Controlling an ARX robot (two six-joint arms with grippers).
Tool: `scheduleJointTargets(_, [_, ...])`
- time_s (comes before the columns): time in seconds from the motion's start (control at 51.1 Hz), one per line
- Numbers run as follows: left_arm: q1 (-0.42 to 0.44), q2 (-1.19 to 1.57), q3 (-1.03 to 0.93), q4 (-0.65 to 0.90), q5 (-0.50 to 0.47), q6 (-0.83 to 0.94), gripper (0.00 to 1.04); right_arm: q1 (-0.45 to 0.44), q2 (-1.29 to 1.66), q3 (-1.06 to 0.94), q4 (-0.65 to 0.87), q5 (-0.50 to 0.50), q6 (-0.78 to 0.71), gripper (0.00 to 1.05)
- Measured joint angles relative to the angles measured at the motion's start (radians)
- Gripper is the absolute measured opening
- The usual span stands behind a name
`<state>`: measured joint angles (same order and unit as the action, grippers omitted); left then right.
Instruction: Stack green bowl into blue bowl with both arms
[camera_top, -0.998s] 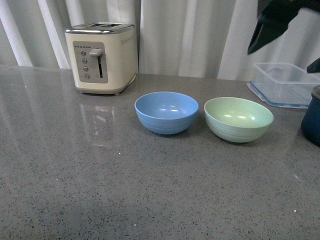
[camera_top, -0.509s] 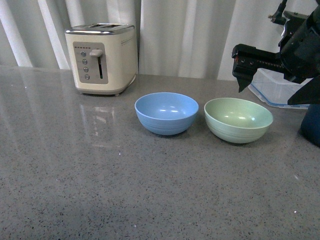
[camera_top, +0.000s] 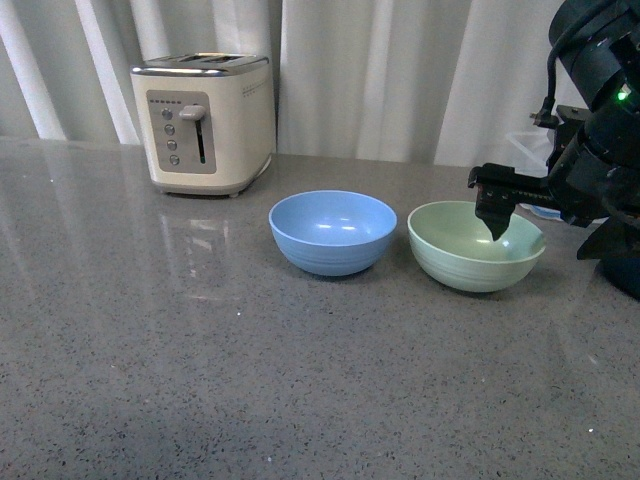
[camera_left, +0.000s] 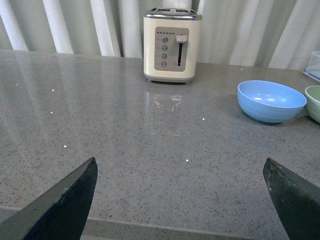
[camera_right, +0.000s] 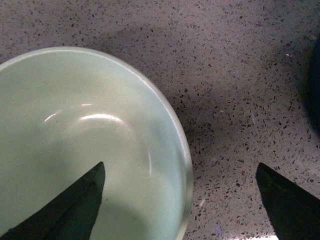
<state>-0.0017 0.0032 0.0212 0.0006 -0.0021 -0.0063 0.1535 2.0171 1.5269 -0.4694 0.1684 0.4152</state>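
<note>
Quick rundown from us: the green bowl (camera_top: 470, 258) sits upright on the grey speckled countertop (camera_top: 200, 380), just to the right of the blue bowl (camera_top: 332, 232). There's a thin gap between them, so they're not touching, and both bowls are empty. The right gripper (camera_right: 180, 164) is down at the green bowl's right side with its jaws spread wide, straddling the rim. In the right wrist view we see one finger (camera_right: 70, 210) inside the bowl and the other over the bare counter outside it. It isn't clamped on anything, and we can't tell if either finger actually touches the plastic. The left gripper (camera_left: 180, 160) is spread wide too, holding nothing. It hangs over the counter near the front edge, well apart from both bowls. Behind the blue bowl and off to the left there's a cream toaster (camera_top: 203, 120), standing in front of the white curtain (camera_top: 380, 70)
</note>
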Motion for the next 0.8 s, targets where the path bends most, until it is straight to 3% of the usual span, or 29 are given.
scheduleJointTargets(0.117, [0.0, 0.0, 0.0, 0.0, 0.0, 0.0, 0.98, -0.001, 0.016, 0.002, 0.0, 0.005, 0.0, 0.67])
scheduleJointTargets(0.196, [0.0, 0.0, 0.0, 0.0, 0.0, 0.0, 0.98, -0.002, 0.022, 0.004, 0.0, 0.004, 0.001, 0.51])
scheduleJointTargets(0.528, [0.0, 0.0, 0.0, 0.0, 0.0, 0.0, 0.98, -0.008, 0.021, 0.006, -0.003, 0.007, 0.008, 0.01])
scheduleJointTargets(0.802, [0.0, 0.0, 0.0, 0.0, 0.0, 0.0, 0.98, -0.024, -0.029, 0.035, -0.028, -0.016, 0.005, 0.01])
